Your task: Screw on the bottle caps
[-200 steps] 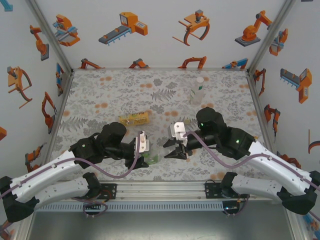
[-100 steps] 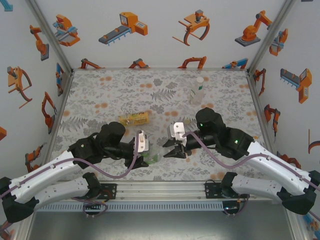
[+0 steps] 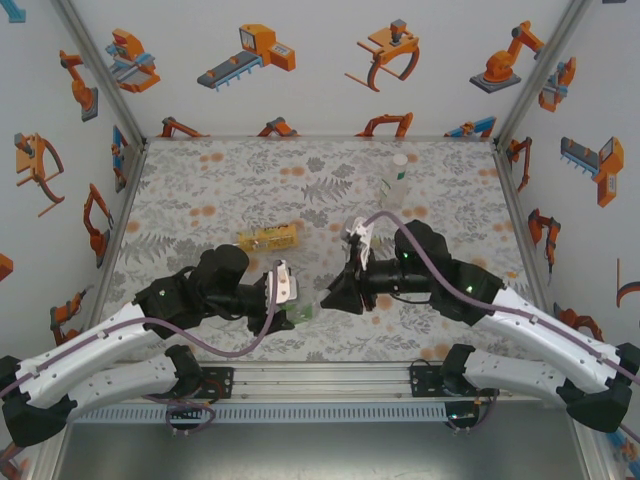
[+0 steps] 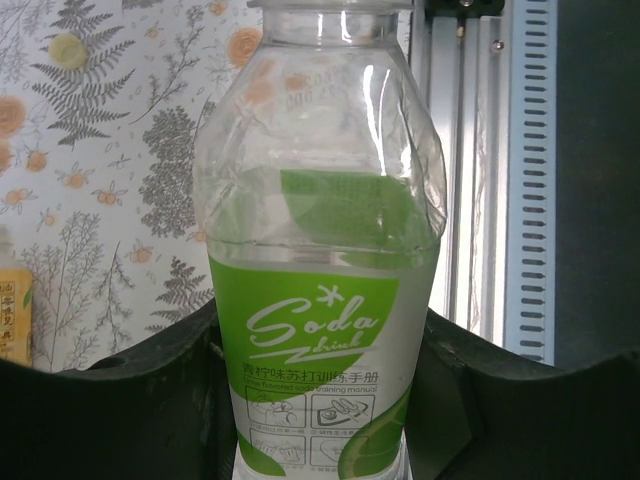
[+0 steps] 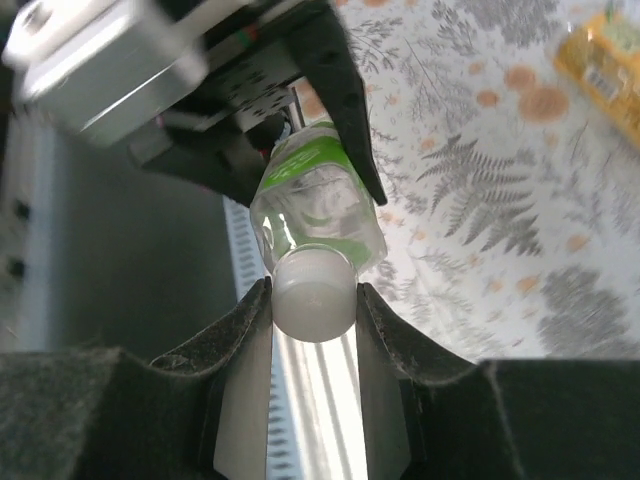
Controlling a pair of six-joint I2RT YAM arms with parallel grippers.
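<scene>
- Gripping the green-labelled bottle (image 4: 320, 200) around its lower body, the left pincer (image 4: 320, 330) is clamped shut on it, over the near part of the surface (image 3: 200, 200).
- Read the bottle's long axis as running roughly level from the left pincer toward the right arm, neck leading. The label end is in the left grip and the mouth faces right.
- Locate the pale cap (image 5: 314, 302) at the neck end, sitting against the mouth. You cannot tell whether its threads have caught.
- Note that the right pincer (image 5: 312, 292) is closed on that cap from both sides, roughly in line with the bottle axis. It is the tool that has turned, so judge the turning as its job.
- Expect rotation about that shared axis. Any tilt between cap and neck risks cross-threading.
- Disregard the tall clear bottle (image 3: 397, 182), upright farther back on the right, well apart.
</scene>
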